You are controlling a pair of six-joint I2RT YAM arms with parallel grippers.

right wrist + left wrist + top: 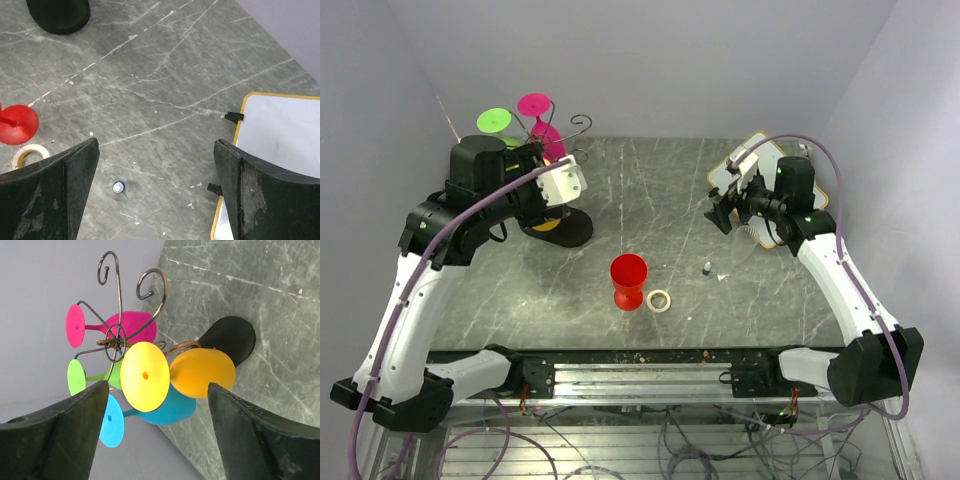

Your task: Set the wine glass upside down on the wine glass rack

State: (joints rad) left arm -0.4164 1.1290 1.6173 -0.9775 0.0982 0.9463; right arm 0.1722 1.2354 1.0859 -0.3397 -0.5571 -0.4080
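Observation:
A red wine glass (629, 280) stands upright on the grey marble table, near the middle front; its foot shows in the right wrist view (17, 124). The wine glass rack (565, 228), dark curled wire on a black oval base, stands at the back left. In the left wrist view the rack (116, 342) holds a pink (131, 326), a green (76, 376), a blue (165, 410) and a yellow-orange glass (202, 372). My left gripper (560, 185) (157, 390) is open and empty right beside the rack. My right gripper (725, 210) (155, 150) is open and empty above the table's right side.
A roll of tape (659, 300) (27, 152) lies just right of the red glass. A small capped item (706, 267) (118, 187) stands further right. A yellow-edged whiteboard (760, 190) (280, 135) lies at the back right. Walls close in on three sides.

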